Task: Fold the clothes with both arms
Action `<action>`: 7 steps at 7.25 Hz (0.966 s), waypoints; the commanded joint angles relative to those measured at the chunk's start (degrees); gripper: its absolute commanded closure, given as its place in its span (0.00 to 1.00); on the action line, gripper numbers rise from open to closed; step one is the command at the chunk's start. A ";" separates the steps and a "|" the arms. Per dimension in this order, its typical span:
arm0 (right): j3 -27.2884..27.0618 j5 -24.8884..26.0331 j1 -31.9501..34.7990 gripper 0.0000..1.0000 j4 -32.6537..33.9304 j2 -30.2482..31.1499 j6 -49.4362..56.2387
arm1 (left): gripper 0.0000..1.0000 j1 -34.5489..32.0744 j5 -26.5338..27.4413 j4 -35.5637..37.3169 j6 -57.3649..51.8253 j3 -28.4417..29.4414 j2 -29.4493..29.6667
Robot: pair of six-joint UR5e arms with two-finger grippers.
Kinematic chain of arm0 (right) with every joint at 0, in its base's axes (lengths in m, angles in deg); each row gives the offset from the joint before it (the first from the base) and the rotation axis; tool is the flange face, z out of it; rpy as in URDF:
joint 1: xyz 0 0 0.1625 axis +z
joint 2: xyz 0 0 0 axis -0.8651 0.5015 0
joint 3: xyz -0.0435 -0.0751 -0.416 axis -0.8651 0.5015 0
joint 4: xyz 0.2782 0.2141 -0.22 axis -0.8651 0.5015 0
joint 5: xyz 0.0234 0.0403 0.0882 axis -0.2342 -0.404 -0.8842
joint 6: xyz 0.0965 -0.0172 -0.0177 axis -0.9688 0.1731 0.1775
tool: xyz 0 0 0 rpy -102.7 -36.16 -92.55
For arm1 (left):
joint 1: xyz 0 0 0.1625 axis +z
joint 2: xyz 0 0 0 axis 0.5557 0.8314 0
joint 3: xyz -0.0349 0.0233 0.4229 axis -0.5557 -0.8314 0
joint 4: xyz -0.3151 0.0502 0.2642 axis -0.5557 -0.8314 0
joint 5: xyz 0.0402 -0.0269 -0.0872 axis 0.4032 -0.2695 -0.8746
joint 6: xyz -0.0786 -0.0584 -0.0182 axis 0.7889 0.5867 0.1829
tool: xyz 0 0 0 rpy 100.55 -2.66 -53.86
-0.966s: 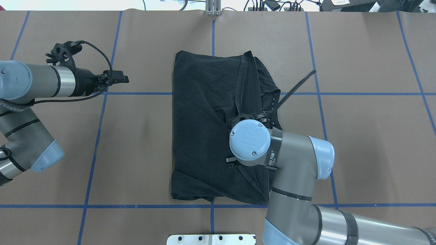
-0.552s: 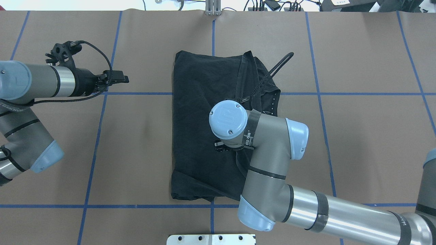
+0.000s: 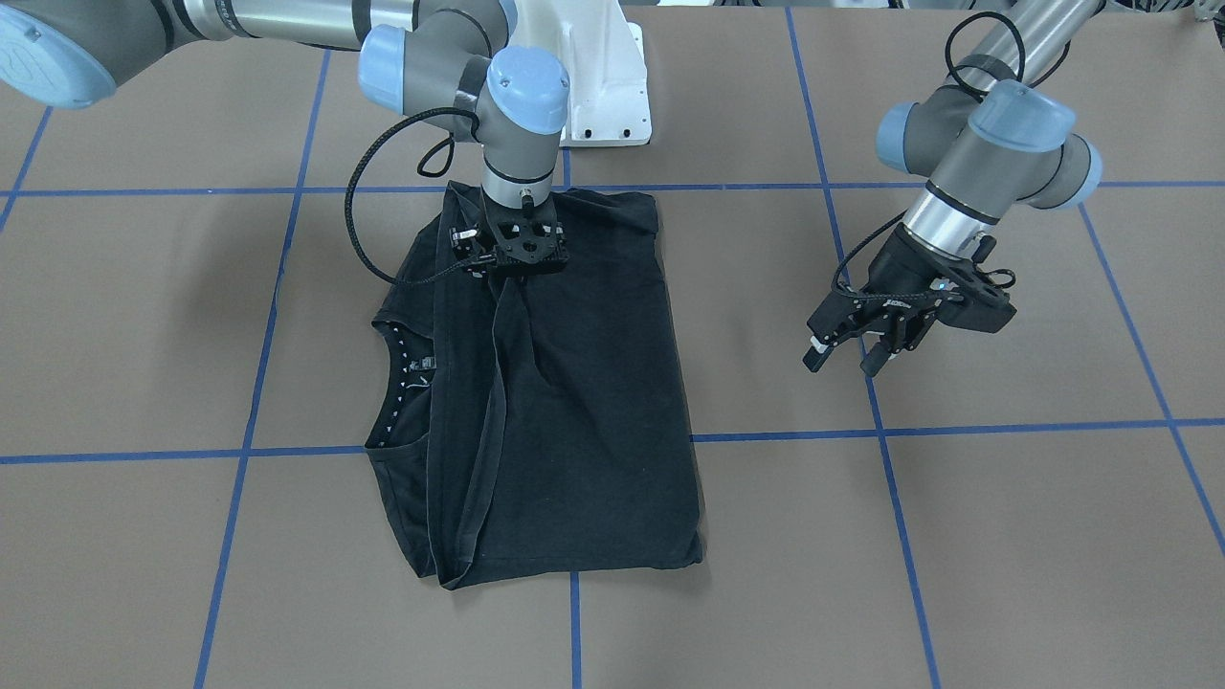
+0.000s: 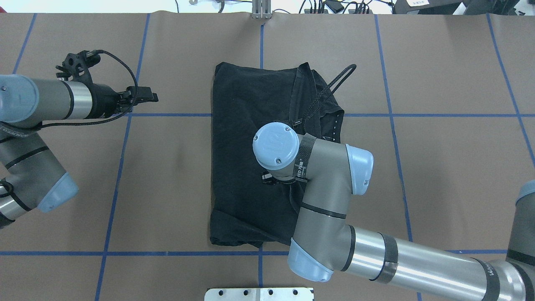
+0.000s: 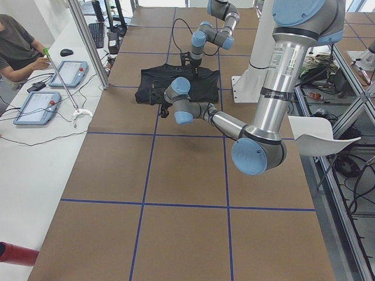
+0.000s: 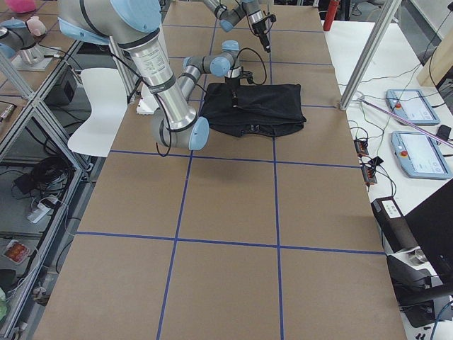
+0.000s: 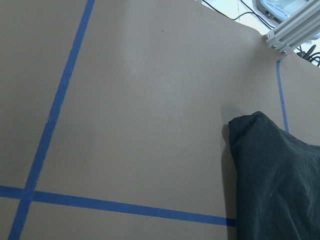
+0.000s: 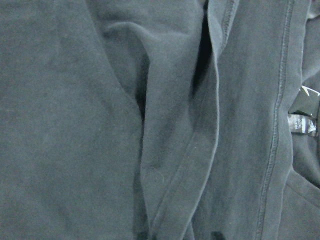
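Black short-sleeved cotton T-shirt (image 3: 593,383) lies part-folded mid-table on the brown paper-covered table (image 3: 957,536). Its white-dotted neckband (image 3: 394,356) is toward the robot's right.

Right black two-finger gripper (image 3: 512,273) is down on the cloth near the robot-side edge. Black fingers against black fabric, with the jaws still partly apart and closing. A raised crease (image 3: 498,344) runs up to it.

Left black two-finger gripper (image 3: 842,362) hovers over bare table, well apart from the shirt, fingers spread and holding nothing.

Handling, as I judge it:
- Expect it to be light, limp and not fragile, with no stiffness. Whatever you lift will sag and trail.
- The cotton will likely drag on the paper, not slide.
- Take hold at the stitched hem (image 8: 276,130) or at corners, pinching all layers together.
- Use one gripper per corner so the edge stays taut.
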 commanded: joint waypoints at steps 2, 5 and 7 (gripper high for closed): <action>0.25 -0.74 0.13 1.00 -1.20 0.00 -0.14 | 0.01 0.00 0.00 0.00 0.00 0.03 0.00; -1.84 -3.97 2.66 1.00 -1.21 0.61 0.73 | 0.01 0.00 0.00 0.00 0.00 0.03 0.00; -4.13 -4.08 4.08 1.00 -1.20 5.07 1.35 | 0.01 0.00 0.00 0.00 0.35 -0.06 0.00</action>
